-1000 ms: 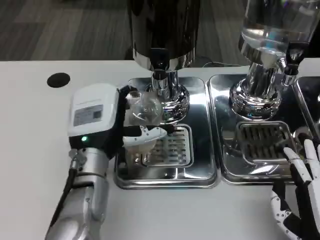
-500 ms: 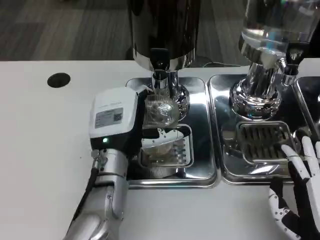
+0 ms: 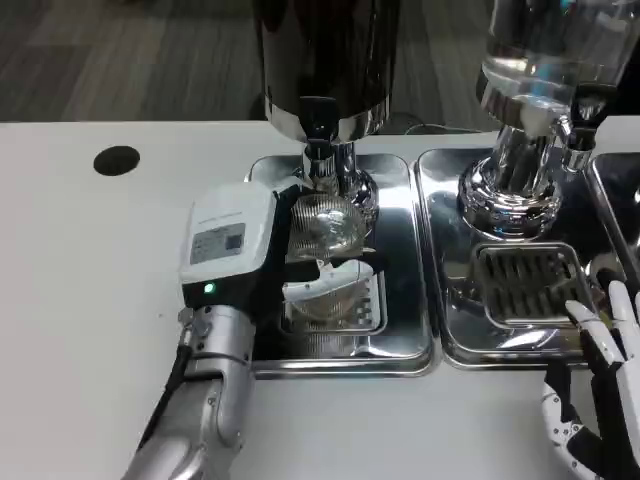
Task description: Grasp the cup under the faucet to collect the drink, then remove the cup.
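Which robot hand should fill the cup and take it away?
The left hand. It already holds the clear cup under the dark dispenser's faucet. The right hand rests at the other tray's front edge, away from the cup.

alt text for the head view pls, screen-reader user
The robot's left hand holds a clear cup under the faucet of a dark dispenser, over a steel drip tray. Its right hand rests open at a second tray's front edge.
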